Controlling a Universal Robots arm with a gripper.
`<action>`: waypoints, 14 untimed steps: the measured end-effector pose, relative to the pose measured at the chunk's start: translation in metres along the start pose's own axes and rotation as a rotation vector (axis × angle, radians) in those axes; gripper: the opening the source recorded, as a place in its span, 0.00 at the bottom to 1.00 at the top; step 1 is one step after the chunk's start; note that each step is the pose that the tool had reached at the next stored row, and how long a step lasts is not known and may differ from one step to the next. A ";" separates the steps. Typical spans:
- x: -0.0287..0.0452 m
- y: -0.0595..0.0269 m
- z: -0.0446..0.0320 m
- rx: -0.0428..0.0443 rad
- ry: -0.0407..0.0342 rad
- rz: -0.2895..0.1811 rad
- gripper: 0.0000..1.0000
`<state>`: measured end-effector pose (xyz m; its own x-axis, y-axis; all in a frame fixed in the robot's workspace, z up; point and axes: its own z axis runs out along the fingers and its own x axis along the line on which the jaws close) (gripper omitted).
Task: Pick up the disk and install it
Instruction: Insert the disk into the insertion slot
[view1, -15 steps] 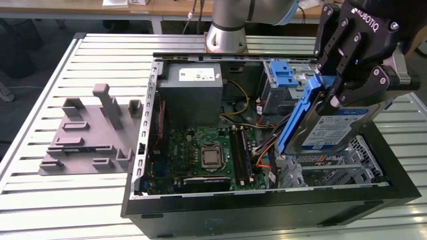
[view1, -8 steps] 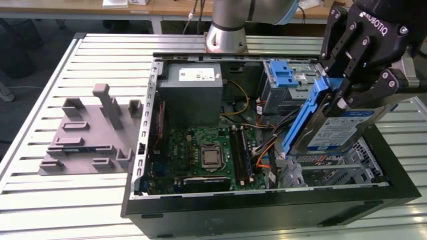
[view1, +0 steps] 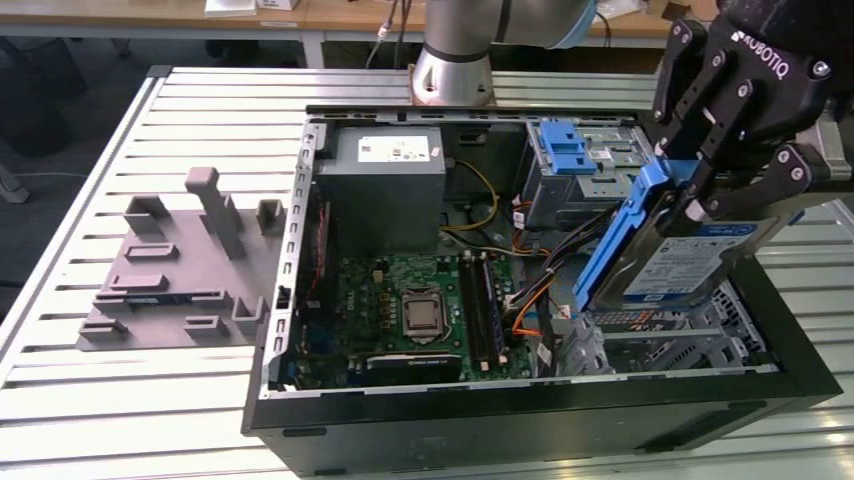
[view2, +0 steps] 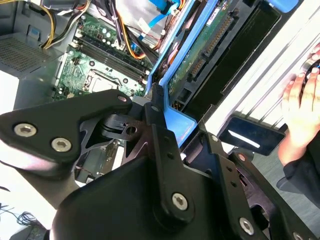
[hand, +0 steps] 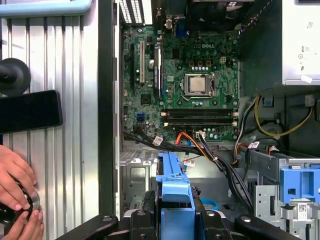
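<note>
A: How will the disk (view1: 683, 258) handle?

B: Stiff, fairly heavy and shock-sensitive, I'd judge. Leave the bare board (view2: 200, 50) alone; the blue frame (view1: 617, 245) is the place to hold it.

A: And the jaws?

B: The gripper (view1: 687, 195) is clamped narrowly on that frame. It holds the disk tilted on edge above the case's (view1: 534, 415) drive cage (view1: 667, 340), not yet seated.

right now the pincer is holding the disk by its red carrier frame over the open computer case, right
No, the carrier frame is blue, not red. The exterior view shows the pincer holding the disk by its blue frame over the open computer case.
</note>
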<state>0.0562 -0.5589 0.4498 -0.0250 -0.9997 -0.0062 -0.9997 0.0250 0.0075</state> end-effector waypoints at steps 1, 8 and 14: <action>0.0000 -0.0011 0.0005 0.0000 0.0000 0.000 0.36; -0.0002 -0.0080 0.0026 0.0001 0.0000 0.002 0.36; 0.0000 -0.0108 0.0050 0.0001 -0.0001 0.009 0.36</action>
<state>0.0670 -0.5591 0.4447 -0.0340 -0.9994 -0.0062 -0.9994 0.0340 0.0075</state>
